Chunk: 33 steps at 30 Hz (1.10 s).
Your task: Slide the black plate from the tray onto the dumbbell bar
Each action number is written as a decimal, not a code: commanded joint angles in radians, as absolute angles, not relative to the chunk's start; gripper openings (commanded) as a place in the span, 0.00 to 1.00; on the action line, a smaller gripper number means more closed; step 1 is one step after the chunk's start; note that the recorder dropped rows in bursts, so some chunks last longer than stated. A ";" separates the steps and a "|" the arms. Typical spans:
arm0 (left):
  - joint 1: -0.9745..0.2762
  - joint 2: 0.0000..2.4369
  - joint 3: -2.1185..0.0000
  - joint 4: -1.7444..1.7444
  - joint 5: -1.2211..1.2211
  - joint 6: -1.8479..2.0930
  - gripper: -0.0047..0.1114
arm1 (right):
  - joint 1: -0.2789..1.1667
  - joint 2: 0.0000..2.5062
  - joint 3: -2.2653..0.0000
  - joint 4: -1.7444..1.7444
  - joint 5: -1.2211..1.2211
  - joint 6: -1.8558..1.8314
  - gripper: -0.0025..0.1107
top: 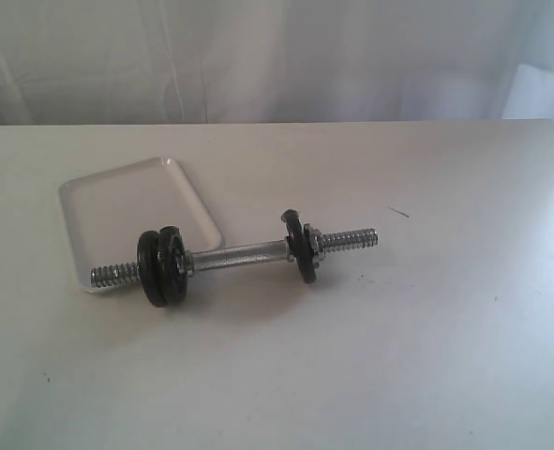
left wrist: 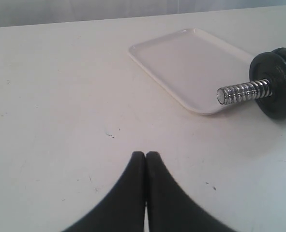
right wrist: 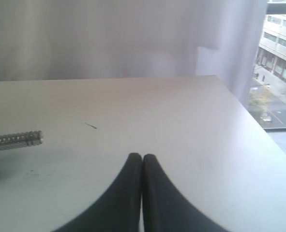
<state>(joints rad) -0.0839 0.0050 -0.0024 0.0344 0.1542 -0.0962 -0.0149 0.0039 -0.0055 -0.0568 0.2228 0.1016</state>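
The dumbbell bar (top: 237,253) lies on the white table, its left threaded end over the near corner of the white tray (top: 117,197). Two black plates (top: 164,265) sit side by side on its left end. A third black plate (top: 303,246) sits toward the right end, inside a chrome collar nut (top: 320,242). The tray holds nothing. Neither gripper appears in the exterior view. The left gripper (left wrist: 145,154) is shut and empty above bare table, short of the tray (left wrist: 181,63) and the bar's threaded end (left wrist: 242,92). The right gripper (right wrist: 142,157) is shut and empty, right of the other threaded end (right wrist: 17,140).
A pale curtain (top: 277,56) hangs behind the table. The table's right edge (right wrist: 259,130) shows in the right wrist view, with a window beyond it. A small dark mark (top: 398,212) lies on the table right of the bar.
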 commanded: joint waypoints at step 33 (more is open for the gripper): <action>-0.011 0.000 0.000 0.035 0.150 -0.096 0.04 | -0.048 0.000 0.000 -0.051 0.283 0.091 0.02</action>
<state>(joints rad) -0.0138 0.0050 -0.0024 0.0344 0.1542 -0.0962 -0.0411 0.0039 -0.0055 -0.0494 0.2816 0.1016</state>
